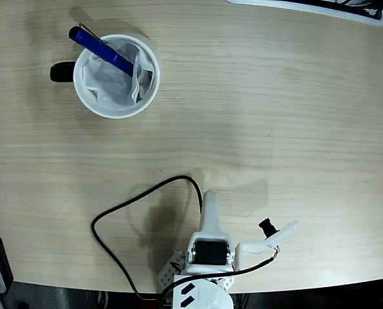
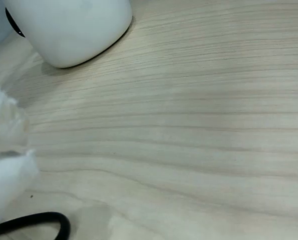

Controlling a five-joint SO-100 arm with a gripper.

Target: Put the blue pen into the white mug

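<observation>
A: Already the blue pen (image 1: 101,50) sits in the white mug (image 1: 146,90), far upper left in the fixed view. It leans, lower end down in the crumpled white lining, upper end poking out over the rim on the side of the black handle (image 1: 61,71).

B: Noted. And the arm?

A: Folded low at the bottom edge of the counter (image 1: 275,116), well apart from the mug. The hand (image 1: 242,226) carries nothing; one finger (image 1: 209,212) points up the counter, the other (image 1: 278,235) splays off to the right, so the jaws stand wide.

B: Wrist view agrees?

A: It shows bare wood grain, the mug's white wall (image 2: 73,30) at top left with a sliver of the black handle, a blurred white finger edge (image 2: 3,165) at left, and a loop of the black cable (image 1: 140,199) at bottom left. Nothing is between the fingers there either.

B: So what is the step in hand?

A: Judged from the layout, the placing looks done; what remains is parking the arm cleanly.

B: How to do that well?

A: Keep the arm on its own side of the counter and clear of the mug, since the pen only leans on the rim and a knock could tip it out. Watch the cable loop lying just beside the arm's base, so it does not snag. No need to close the jaws on anything.
</observation>
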